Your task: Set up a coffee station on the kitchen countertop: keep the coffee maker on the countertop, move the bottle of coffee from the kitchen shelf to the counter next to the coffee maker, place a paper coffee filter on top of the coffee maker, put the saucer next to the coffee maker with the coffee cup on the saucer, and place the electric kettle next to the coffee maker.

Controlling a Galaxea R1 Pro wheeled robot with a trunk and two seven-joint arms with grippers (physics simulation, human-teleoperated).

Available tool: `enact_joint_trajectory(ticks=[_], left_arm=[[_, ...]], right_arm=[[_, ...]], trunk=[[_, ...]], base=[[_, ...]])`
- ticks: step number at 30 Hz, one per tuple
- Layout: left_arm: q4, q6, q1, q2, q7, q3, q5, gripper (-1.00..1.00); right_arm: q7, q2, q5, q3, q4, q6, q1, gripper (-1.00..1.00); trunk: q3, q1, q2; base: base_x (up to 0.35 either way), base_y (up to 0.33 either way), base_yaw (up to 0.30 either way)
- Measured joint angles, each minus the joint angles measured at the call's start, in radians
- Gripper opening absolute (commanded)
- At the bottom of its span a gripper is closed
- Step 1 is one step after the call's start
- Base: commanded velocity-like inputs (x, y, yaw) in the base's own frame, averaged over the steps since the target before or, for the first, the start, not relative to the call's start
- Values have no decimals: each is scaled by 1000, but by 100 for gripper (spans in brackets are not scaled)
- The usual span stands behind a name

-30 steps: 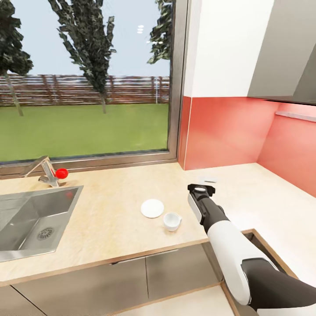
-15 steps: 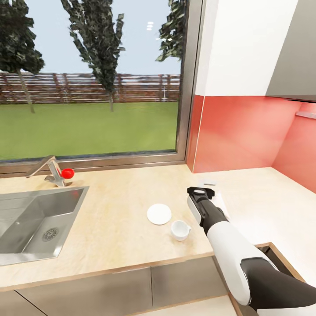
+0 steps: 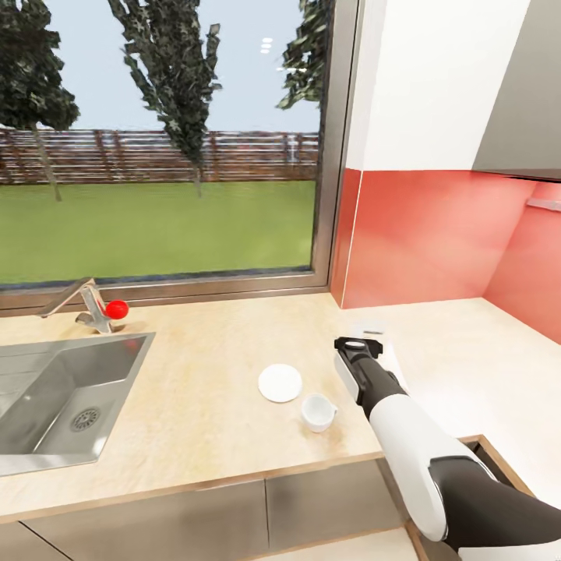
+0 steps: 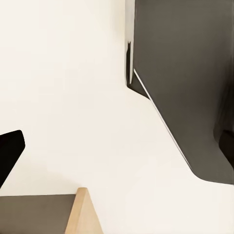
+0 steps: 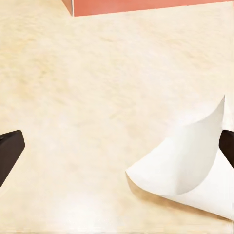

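On the pale wooden countertop, just past my right gripper, lies a thin white paper coffee filter. From my right wrist camera I see it lying flat, with one rounded edge curling up off the wood. My two dark right fingertips sit at the far sides of that picture, so my fingers are spread wide. One tip is well apart from the paper and the other is right at the paper's edge. I cannot tell if it touches.

From my head camera, a small round white saucer sits at about 9 o'clock from my right gripper. A little white coffee cup stands upright on the wood just beside the saucer, at about 5 o'clock from it. The cup is not on the saucer.

My white and grey right arm reaches out over the counter corner. Behind it stands a coral red wall panel. Far off at 9 o'clock is a shiny steel sink with a silver tap and its red knob. A big window above shows grass, trees and a wooden fence.

My left wrist camera shows two dark left fingertips, one at each side, by a white surface and a dark grey panel. My left fingers are spread wide.
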Motion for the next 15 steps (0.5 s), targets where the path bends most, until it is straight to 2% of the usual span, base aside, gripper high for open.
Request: enact_joint_trajectory(ticks=[7,8,11,15], left_arm=[[0,0,0,-1,0,0,0,100],[0,0,0,-1,0,0,0,100],[0,0,1,-1,0,0,0,100],[0,0,3,-1,0,0,0,100]], right_arm=[[1,-33,0,-1,36,-2,0,100],[1,-49,0,-1,37,-1,1,100],[-1,-64,0,-1,44,-2,1,100],[-2,-72,0,-1,46,-2,0,100]], trunk=[[0,0,0],[0,0,0],[0,0,0],[0,0,0]], base=[[1,-1,0],[0,0,0],[0,0,0],[0,0,0]])
